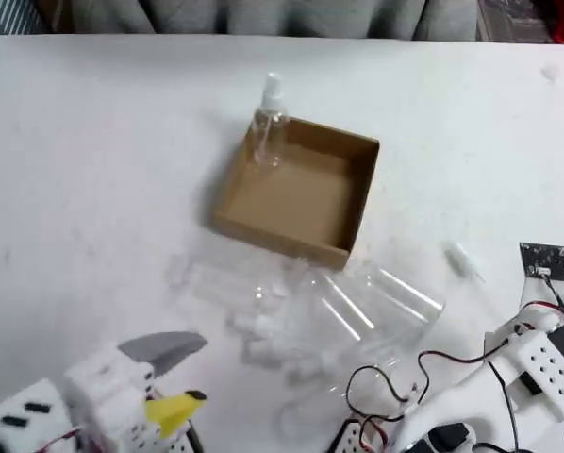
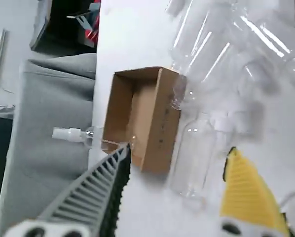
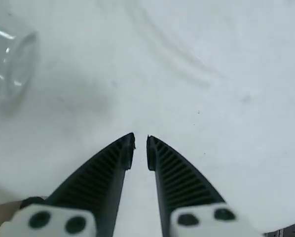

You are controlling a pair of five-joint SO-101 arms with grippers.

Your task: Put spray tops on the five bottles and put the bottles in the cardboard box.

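Note:
The open cardboard box (image 1: 301, 193) (image 2: 147, 116) sits mid-table. One clear bottle with a white spray top (image 1: 268, 121) (image 2: 71, 133) stands at the box's far left corner, and I cannot tell whether it is inside or just outside. Several clear bottles (image 1: 329, 311) (image 2: 221, 44) without tops lie in a heap in front of the box. My left gripper (image 1: 202, 370) (image 2: 178, 149), with one grey and one yellow finger, is open near the front left edge, and a lying bottle (image 2: 192, 153) shows beyond its tips. My right gripper (image 3: 140, 140) is shut on nothing above bare table, with a clear bottle (image 3: 9, 54) off to one side.
A loose small clear piece (image 1: 461, 260), perhaps a spray top, lies right of the heap. A small black board (image 1: 546, 260) with wires lies at the right edge, near a white arm (image 1: 537, 368). Grey fabric (image 1: 263, 14) runs along the far table edge.

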